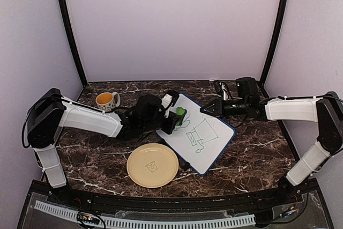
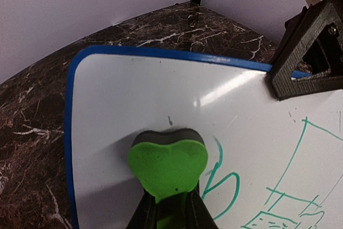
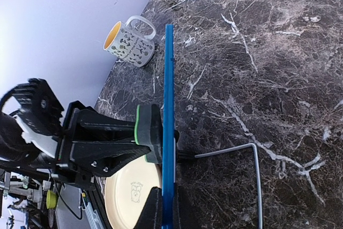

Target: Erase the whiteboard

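Note:
The whiteboard [image 1: 206, 140] has a dark-blue frame and green marker doodles, and stands tilted above the table. My right gripper [image 1: 210, 108] is shut on its far edge; in the right wrist view the board shows edge-on as a blue strip [image 3: 168, 79] between my fingers [image 3: 168, 205]. My left gripper [image 1: 176, 117] is shut on a green heart-shaped eraser [image 1: 181, 111] whose dark pad is pressed flat on the board's upper left part. In the left wrist view the eraser [image 2: 168, 164] sits just left of the doodles [image 2: 228, 183] on the board [image 2: 123, 95].
A pale-yellow plate [image 1: 153, 164] lies in front of the board. A patterned mug [image 1: 107, 100] stands at the back left. A bent wire stand [image 3: 252, 156] sticks out behind the board. Black cabling [image 1: 221, 87] lies at the table's front edge.

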You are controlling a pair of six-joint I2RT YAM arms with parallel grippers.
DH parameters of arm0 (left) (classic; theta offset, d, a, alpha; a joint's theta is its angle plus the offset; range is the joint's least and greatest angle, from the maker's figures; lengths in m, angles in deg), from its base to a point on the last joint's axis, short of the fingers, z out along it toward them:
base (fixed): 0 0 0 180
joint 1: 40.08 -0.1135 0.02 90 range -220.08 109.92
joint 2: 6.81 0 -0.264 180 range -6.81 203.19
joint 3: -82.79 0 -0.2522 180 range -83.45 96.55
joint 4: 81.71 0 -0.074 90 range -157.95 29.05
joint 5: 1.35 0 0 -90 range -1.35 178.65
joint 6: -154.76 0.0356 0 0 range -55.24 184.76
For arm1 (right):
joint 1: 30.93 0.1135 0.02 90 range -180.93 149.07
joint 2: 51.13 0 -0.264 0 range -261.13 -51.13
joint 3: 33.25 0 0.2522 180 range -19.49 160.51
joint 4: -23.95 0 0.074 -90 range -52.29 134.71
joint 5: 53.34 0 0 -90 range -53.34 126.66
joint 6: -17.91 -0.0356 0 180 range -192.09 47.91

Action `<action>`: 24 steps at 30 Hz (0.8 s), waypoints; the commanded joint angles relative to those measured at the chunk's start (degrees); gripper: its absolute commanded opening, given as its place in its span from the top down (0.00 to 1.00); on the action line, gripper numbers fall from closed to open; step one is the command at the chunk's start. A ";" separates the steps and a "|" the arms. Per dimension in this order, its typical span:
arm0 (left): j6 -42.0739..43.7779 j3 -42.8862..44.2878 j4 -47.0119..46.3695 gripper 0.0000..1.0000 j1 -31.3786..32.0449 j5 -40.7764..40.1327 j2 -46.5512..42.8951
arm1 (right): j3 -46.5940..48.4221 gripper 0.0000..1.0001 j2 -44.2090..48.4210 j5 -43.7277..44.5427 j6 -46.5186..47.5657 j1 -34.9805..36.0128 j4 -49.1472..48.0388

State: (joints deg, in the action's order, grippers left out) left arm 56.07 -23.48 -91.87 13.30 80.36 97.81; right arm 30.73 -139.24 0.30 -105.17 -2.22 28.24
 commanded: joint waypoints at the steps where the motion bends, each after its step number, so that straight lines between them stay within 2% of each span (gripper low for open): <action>1: 2.10 4.23 0.49 1.00 0.14 -1.10 0.36 | -0.92 1.00 -2.00 -0.36 0.70 1.07 0.73; 6: 1.02 1.37 0.07 1.00 -0.11 -0.74 0.01 | -1.12 1.00 -1.71 -0.29 0.76 0.87 0.86; 15: -2.98 -9.53 -3.52 1.00 1.70 -1.33 -1.86 | -1.48 1.00 -2.03 -0.54 0.62 0.56 0.12; 24: -2.46 -9.66 -4.56 1.00 3.96 -2.10 -1.37 | -1.50 1.00 -2.29 -0.72 0.68 0.47 -0.04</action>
State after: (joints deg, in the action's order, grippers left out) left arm 53.62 -33.23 -98.01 16.03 77.41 96.54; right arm 30.73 -139.42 0.04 -105.42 -2.37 28.02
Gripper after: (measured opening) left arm 0.187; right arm 0.043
